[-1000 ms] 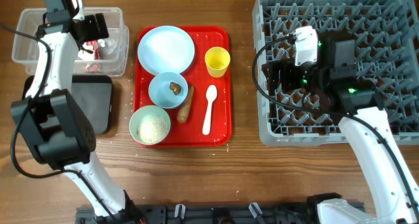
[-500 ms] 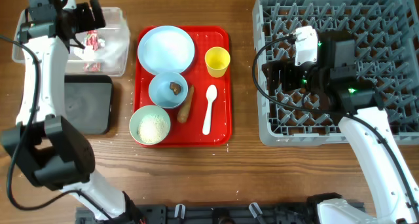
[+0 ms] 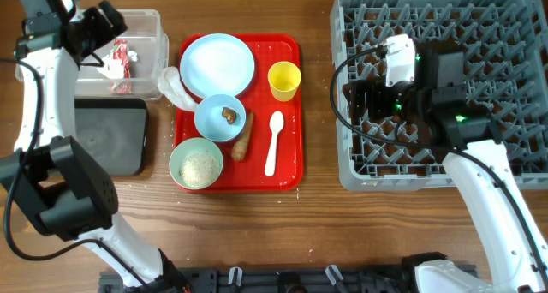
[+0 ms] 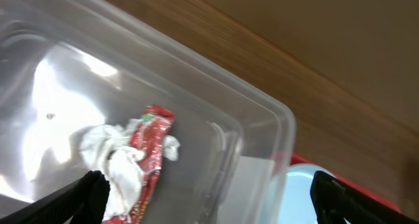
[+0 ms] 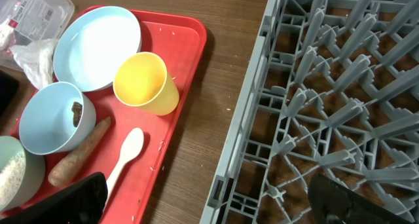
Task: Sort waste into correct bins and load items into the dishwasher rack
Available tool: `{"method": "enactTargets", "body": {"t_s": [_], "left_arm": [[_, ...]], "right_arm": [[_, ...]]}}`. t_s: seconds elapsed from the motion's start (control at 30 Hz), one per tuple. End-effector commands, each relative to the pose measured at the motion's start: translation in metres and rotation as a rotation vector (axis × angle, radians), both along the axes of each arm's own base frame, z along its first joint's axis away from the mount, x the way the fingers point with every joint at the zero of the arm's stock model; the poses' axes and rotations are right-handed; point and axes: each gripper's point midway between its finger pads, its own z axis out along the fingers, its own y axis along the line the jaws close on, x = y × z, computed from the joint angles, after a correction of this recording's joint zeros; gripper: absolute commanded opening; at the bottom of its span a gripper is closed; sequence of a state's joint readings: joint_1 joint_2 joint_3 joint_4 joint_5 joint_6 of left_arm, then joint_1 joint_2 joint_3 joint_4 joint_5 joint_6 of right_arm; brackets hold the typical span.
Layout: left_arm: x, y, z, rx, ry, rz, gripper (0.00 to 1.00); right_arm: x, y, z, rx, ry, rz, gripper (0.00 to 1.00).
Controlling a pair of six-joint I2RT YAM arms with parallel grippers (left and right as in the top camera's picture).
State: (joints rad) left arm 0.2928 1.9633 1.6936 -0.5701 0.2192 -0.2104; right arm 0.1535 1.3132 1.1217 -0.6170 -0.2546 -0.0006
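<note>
Jaws of the left gripper [image 4: 209, 185] stand wide, empty, above the clear tub [image 4: 262, 119], wrapper [image 4: 152, 145] and tissue [image 4: 108, 152] between them; right gripper [image 5: 206, 185] equally wide, empty, rack [image 5: 327, 86] edge between.

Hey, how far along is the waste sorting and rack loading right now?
Done: the snack wrapper and a tissue lie in the clear tub. In hand: nothing; left gripper open over the tub, right gripper open over the rack, which looks empty. Left: a white wad beside the tub, brown lump, carrot stick, rice, plus plate, blue bowl, green bowl, cup and spoon on the red tray.
</note>
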Motion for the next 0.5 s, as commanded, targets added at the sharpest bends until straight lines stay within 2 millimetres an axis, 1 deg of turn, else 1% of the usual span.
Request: {"method": "enactTargets", "body": {"t_s": [0.0,0.07,0.13,0.17,0.2,0.27,0.33,0.4,0.47], "left_arm": [[0.003,-0.052,0.001,0.048,-0.011,-0.246,1.0],[-0.003,-0.083,-0.003,0.085,0.021,-0.355,1.0],[-0.014,-0.106,-0.013,0.107,0.089,-0.402,1.0],[-0.025,-0.12,-0.021,0.115,0.151,-0.422,1.0],[-0.037,-0.128,-0.029,0.109,0.217,-0.4,1.0],[-0.059,-0.129,-0.045,0.069,0.357,-0.218,1.0],[-0.075,-0.13,-0.057,0.037,0.436,-0.1,1.0],[-0.085,-0.133,-0.071,0.011,0.475,-0.054,1.0],[-0.089,-0.129,-0.085,0.011,0.487,-0.014,1.0]], "right_arm": [[0.005,0.004,0.004,0.018,-0.003,0.006,1.0],[0.004,0.004,0.004,0.018,-0.002,0.006,1.0],[0.004,0.004,0.004,0.018,-0.002,0.006,1.0],[0.005,0.004,0.004,0.018,-0.003,0.006,1.0],[0.004,0.004,0.004,0.018,-0.002,0.006,1.0],[0.004,0.004,0.004,0.018,-0.002,0.006,1.0],[0.005,0.003,0.004,0.017,-0.004,0.006,1.0],[0.005,0.004,0.005,0.018,-0.007,0.006,1.0],[0.006,0.004,0.005,0.019,-0.009,0.006,1.0]]}}
